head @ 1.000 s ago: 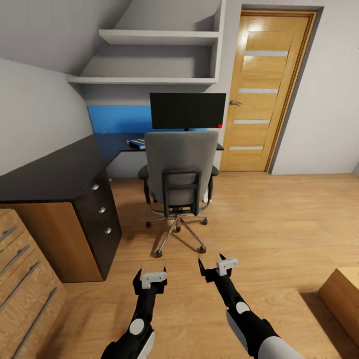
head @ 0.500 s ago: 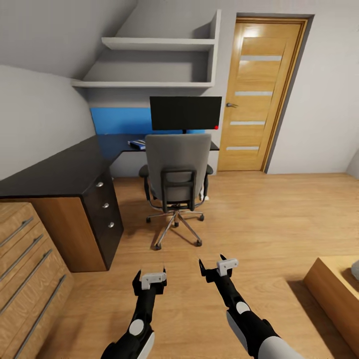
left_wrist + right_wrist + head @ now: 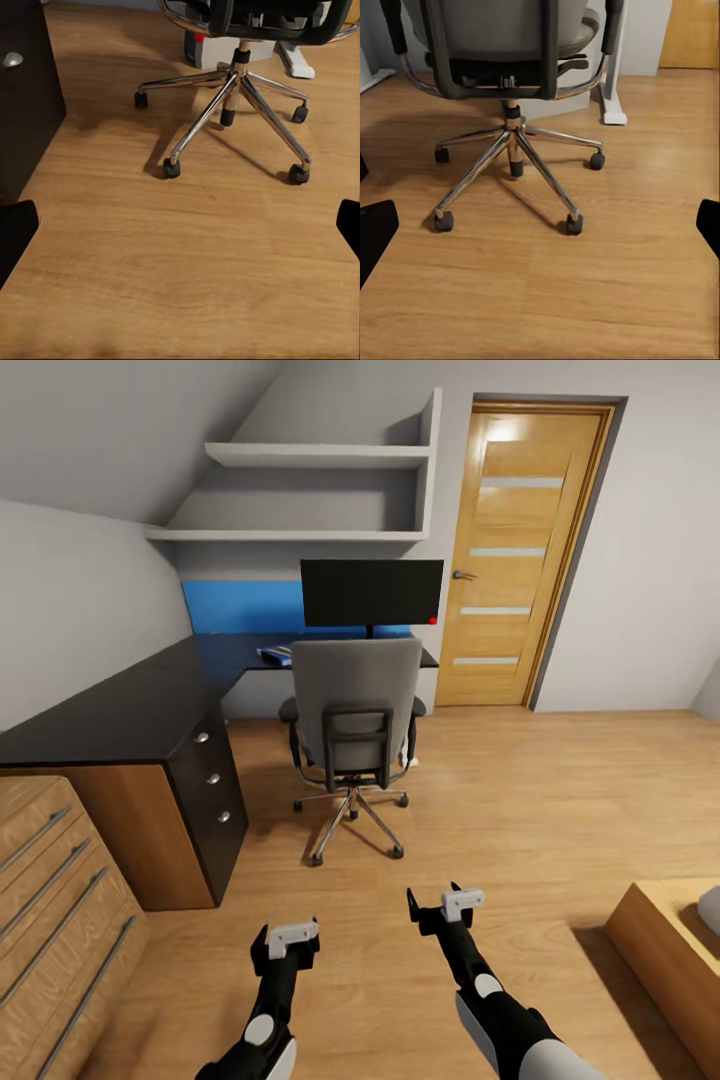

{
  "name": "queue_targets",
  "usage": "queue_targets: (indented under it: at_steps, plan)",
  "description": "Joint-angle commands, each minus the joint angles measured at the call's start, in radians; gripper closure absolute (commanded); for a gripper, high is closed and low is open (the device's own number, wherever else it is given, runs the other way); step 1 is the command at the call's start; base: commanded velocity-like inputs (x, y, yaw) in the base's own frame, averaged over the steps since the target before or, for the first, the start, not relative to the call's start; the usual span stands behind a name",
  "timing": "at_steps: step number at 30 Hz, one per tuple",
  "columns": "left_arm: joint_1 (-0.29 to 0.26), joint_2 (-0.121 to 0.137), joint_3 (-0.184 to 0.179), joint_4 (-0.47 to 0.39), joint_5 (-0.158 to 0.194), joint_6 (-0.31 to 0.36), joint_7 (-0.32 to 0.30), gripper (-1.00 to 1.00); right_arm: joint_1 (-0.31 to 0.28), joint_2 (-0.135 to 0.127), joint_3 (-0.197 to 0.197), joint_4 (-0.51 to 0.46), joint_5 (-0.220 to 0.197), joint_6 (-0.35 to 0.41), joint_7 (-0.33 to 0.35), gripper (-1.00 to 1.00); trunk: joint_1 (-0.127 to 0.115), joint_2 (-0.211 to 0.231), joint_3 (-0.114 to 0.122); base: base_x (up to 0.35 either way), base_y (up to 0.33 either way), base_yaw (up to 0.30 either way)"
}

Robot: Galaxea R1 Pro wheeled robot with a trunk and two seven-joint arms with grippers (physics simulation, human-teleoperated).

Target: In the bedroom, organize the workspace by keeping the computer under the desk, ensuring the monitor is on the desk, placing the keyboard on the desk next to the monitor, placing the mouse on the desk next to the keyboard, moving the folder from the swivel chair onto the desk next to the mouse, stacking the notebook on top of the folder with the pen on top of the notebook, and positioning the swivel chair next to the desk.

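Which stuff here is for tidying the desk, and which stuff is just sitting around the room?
For the job:
- swivel chair
- desk
- monitor
- a blue thing on the desk, perhaps the folder; too small to tell

Just there:
- wooden door
- wall shelves
- light wooden chest of drawers
- blue wall panel

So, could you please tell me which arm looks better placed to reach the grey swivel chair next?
Probably the right: its hand sits further forward, roughly below the grey swivel chair. The left hand hangs back. Both are open and well short.
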Motion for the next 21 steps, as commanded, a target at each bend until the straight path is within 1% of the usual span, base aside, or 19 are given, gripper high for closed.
queue_targets:
  at_steps: [1,3,4,7,11,12,15,21]
  plan:
    - [-0.001,0.002,-0.008,0.010,0.013,-0.004,0.007,-1.00,-0.001,0.000,0.002,0.005,-0.004,-0.003,-0.010,-1.00,-0.004,0.007,0.002,-0.002,-0.001,0.000]
    - [-0.001,0.002,-0.007,0.031,0.018,-0.004,0.007,-1.00,-0.001,-0.001,-0.001,0.020,-0.014,-0.003,-0.031,-1.00,-0.012,0.021,0.009,-0.001,0.000,0.000]
    - [-0.001,0.003,-0.007,0.051,0.023,-0.004,0.007,-1.00,-0.001,-0.001,-0.003,0.047,-0.030,-0.003,-0.058,-1.00,-0.016,0.028,0.012,0.000,0.000,0.000]
    - [-0.001,0.004,-0.006,0.084,0.028,-0.004,0.007,-1.00,-0.001,0.000,-0.004,0.099,-0.062,-0.003,-0.095,-1.00,-0.027,0.049,0.021,0.000,0.000,0.000]
    - [-0.001,0.012,-0.002,0.139,0.036,-0.004,0.008,-1.00,-0.001,-0.002,-0.005,0.162,-0.103,-0.005,-0.120,-1.00,-0.042,0.077,0.034,0.000,0.000,0.000]
    - [-0.001,0.018,0.004,0.165,0.043,-0.003,0.008,-1.00,0.000,-0.003,-0.005,0.190,-0.118,-0.006,-0.127,-1.00,-0.046,0.084,0.037,0.000,0.000,0.000]
    - [-0.001,0.026,0.020,0.202,0.060,-0.004,0.008,-1.00,0.000,-0.006,-0.004,0.240,-0.131,-0.009,-0.132,-1.00,-0.058,0.105,0.046,0.000,0.000,0.000]
    - [-0.001,0.037,0.045,0.290,0.098,-0.007,0.008,-1.00,0.002,-0.008,-0.003,0.347,-0.143,-0.014,-0.135,-1.00,-0.081,0.147,0.065,0.000,0.000,0.000]
